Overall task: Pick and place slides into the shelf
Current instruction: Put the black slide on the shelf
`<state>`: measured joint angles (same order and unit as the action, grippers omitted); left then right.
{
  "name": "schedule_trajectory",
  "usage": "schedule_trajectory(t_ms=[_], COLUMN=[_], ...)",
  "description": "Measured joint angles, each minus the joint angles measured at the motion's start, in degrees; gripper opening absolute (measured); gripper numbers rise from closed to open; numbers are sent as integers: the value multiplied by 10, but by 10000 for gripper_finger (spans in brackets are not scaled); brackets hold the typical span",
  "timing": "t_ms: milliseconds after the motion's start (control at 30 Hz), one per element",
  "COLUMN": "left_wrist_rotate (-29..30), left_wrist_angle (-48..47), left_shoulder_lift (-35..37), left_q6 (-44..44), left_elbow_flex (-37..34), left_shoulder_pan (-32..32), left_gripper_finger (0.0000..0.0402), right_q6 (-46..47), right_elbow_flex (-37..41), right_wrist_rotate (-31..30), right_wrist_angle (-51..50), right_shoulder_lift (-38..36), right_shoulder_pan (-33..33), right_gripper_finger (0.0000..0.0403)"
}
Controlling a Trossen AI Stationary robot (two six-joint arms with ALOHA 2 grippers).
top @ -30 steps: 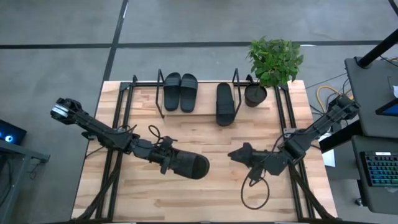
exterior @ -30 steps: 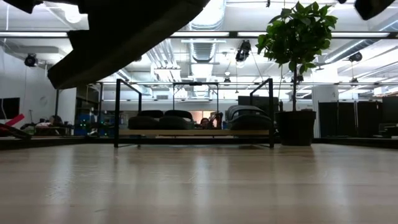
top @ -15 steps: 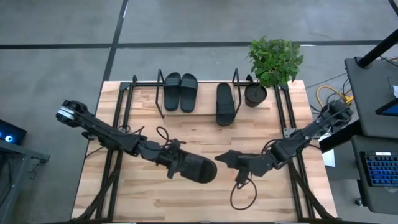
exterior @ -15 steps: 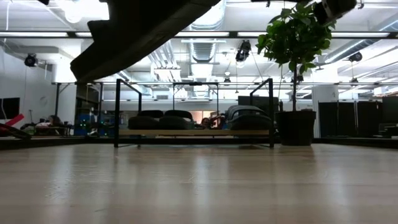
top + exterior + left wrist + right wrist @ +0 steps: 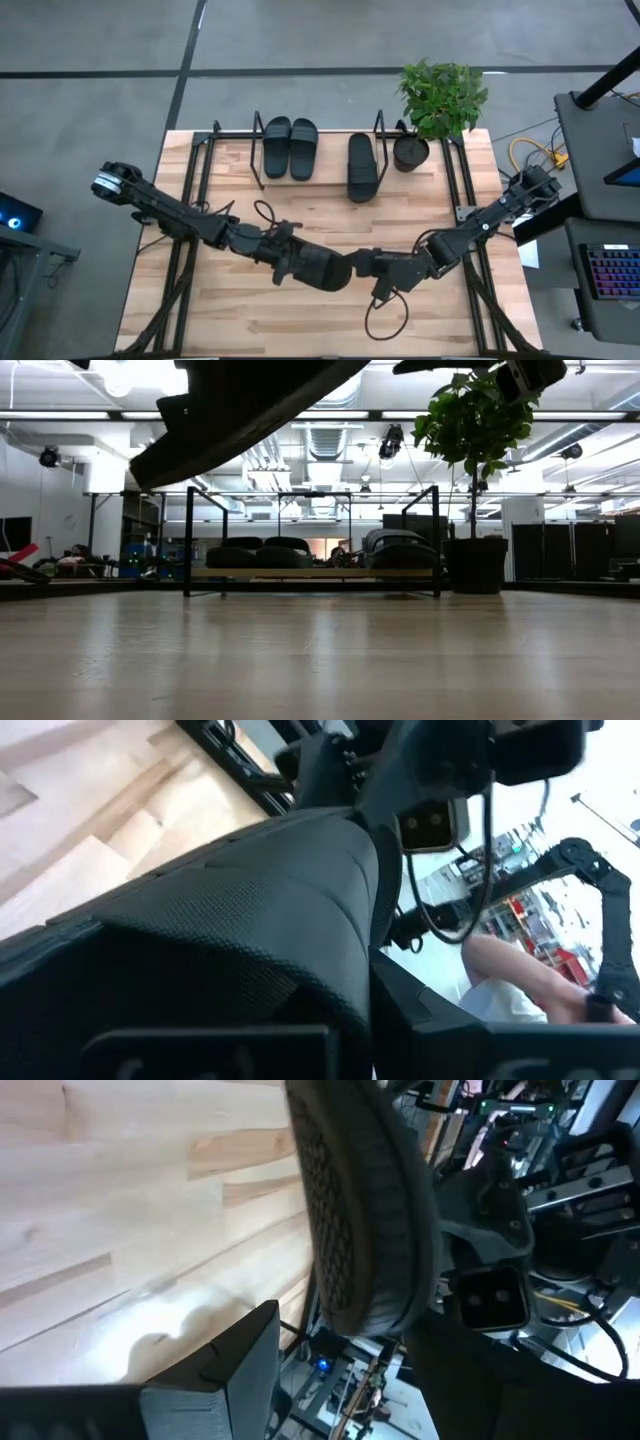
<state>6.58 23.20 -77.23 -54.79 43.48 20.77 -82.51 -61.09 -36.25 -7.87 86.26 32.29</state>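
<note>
Three black slides [image 5: 277,147] [image 5: 303,147] [image 5: 362,165] lie soles down on the wooden board of the wire shelf [image 5: 318,172] at the table's far edge. A fourth black slide [image 5: 318,268] hangs above the table's middle, with my left gripper [image 5: 285,262] shut on it. In the low view this slide [image 5: 250,405] shows high up and tilted. My right gripper [image 5: 362,264] stands open at the slide's free end [image 5: 365,1295], which faces it. My left gripper holds the slide by the end toward the table's left [image 5: 296,262], coming nearly level from that side, along its length. The slide is lifted clear of the table, tilted, and reaches toward the right arm. The slide itself hides one of the fingers in the wrist view. Whether my right gripper touches the slide's free end, I cannot tell.
A potted plant [image 5: 412,150] stands just right of the shelf. A loop of black cable [image 5: 385,318] hangs below the right arm near the front. Dark frame rails [image 5: 190,190] [image 5: 462,185] run along the table's sides. A person's arm [image 5: 520,980] shows beyond the table.
My left gripper has carried the lifted slide toward the table's right. My right gripper has come toward the table's left, rolling as it went, until its open fingers stand at the slide's free end.
</note>
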Motion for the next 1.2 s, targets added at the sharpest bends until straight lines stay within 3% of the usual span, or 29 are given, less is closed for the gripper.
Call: schedule_trajectory(t_ms=[700,867,1067,1200], left_wrist_rotate=[18,19,19,23], left_wrist_angle=[20,21,38,62], left_shoulder_lift=[-3,-3,-2,-2], left_q6=[29,31,53,95], left_elbow_flex=[1,1,1,0], left_shoulder_pan=[-25,-26,-26,-27], left_gripper_finger=[0,0,1,19], right_q6=[6,32,39,72], right_elbow_flex=[-3,-3,-2,-2], right_wrist_rotate=[-17,-28,-29,-53], right_wrist_angle=[-4,-6,-14,-10], right_shoulder_lift=[6,6,6,6], right_shoulder_pan=[-1,-1,0,0], right_gripper_finger=[200,153,39,39])
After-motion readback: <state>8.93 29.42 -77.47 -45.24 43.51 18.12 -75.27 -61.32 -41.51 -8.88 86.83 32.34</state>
